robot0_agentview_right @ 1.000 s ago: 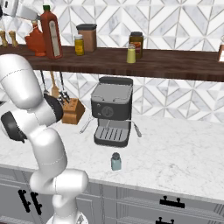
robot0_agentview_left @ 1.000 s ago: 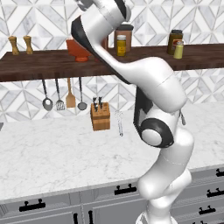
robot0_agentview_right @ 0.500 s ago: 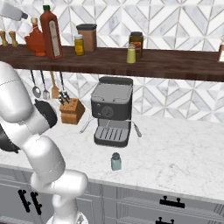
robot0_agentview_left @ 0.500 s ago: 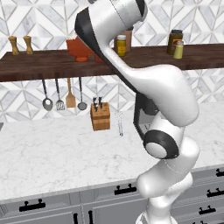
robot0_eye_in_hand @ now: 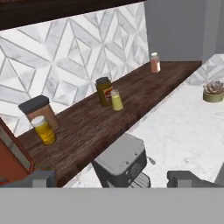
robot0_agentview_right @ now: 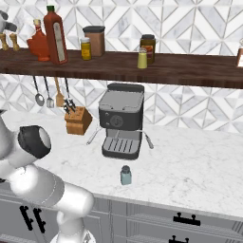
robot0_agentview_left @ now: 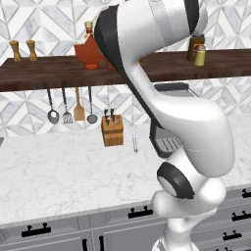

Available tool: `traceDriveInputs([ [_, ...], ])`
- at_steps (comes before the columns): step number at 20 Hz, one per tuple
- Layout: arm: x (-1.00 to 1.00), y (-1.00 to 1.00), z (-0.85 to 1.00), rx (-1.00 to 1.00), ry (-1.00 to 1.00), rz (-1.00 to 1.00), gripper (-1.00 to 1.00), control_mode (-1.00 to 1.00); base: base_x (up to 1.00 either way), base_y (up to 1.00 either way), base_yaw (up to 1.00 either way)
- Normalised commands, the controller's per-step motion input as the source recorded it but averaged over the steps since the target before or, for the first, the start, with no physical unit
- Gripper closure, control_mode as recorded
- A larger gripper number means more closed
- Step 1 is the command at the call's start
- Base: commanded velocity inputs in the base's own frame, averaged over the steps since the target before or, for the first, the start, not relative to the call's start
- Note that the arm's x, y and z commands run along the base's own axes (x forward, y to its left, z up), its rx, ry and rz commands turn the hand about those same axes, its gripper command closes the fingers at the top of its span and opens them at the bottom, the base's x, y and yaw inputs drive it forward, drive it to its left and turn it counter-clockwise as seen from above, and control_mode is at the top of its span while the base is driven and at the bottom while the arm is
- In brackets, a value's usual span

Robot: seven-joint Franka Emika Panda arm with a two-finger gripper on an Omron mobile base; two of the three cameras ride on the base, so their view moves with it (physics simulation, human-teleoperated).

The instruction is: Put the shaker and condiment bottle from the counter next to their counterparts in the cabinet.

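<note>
The condiment bottle [robot0_agentview_right: 55, 35] stands upright on the cabinet shelf [robot0_agentview_right: 190, 71], right beside the maple-leaf bottle [robot0_agentview_right: 38, 43]. In the hand view its dark-red side [robot0_eye_in_hand: 9, 159] fills the lower left corner, just outside my gripper [robot0_eye_in_hand: 113, 180]. The gripper is open, its tips wide apart with nothing between them. The shaker [robot0_agentview_right: 126, 175] sits on the counter [robot0_agentview_right: 190, 166] in front of the coffee machine [robot0_agentview_right: 121, 121]. The yellow-green shaker [robot0_agentview_right: 142, 58] stands mid-shelf next to a dark jar [robot0_agentview_right: 148, 47].
A brown canister [robot0_agentview_right: 95, 40] and a yellow jar [robot0_agentview_right: 85, 48] stand right of the condiment bottle. Two wooden mills [robot0_agentview_left: 22, 50] are at the shelf's left end. Utensils [robot0_agentview_left: 66, 105] hang below it, and a knife block [robot0_agentview_left: 112, 131] sits on the counter. A succulent [robot0_eye_in_hand: 213, 91] is far right.
The arm has sunk down and toward the left base camera. The hand has backed off leftward from the condiment bottle, which stays on the shelf.
</note>
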Motion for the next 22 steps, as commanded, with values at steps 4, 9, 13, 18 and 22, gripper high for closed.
traceDriveInputs([
  [4, -1.00, -0.80, -1.00, 0.00, -0.10, 0.10, -1.00, -1.00, 0.00, 0.00, 0.00],
  [9, -1.00, -0.86, -1.00, 0.00, -0.16, 0.14, -1.00, -1.00, 0.00, 0.00, 0.00],
  [13, -0.96, -0.86, -1.00, -0.03, -0.25, 0.22, -1.00, -1.00, 0.00, 0.00, 0.00],
  [18, -0.76, -0.92, -1.00, -0.05, -0.33, 0.27, -1.00, -1.00, 0.00, 0.00, 0.00],
  [22, -0.26, -0.71, -0.82, -0.01, -0.13, 0.29, -1.00, -1.00, 0.00, 0.00, 0.00],
])
